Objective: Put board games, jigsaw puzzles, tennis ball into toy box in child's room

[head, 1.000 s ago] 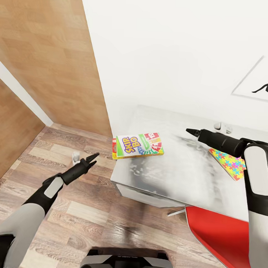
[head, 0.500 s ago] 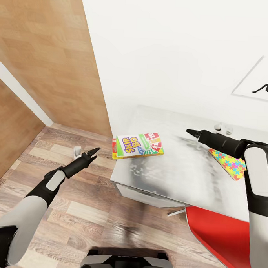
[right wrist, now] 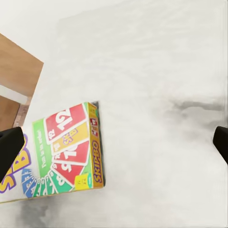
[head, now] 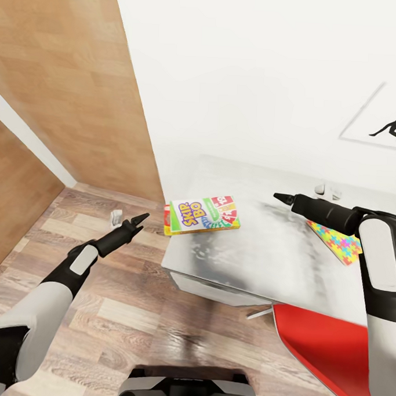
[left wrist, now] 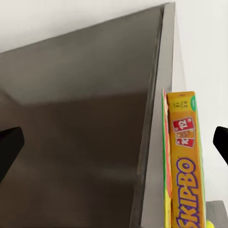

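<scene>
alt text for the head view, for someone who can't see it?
A Skip-Bo board game lies flat at the near left corner of a pale marbled table, between the left gripper over the wood floor and the right gripper over the tabletop. A jigsaw puzzle lies partly behind the right arm.

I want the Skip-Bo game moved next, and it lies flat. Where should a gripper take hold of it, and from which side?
Probably by the end of the Skip-Bo box that overhangs the table edge, coming in level from the floor side with the left gripper, one finger above and one below. It lies flat and thin, so the overhang offers the only free underside.
</scene>
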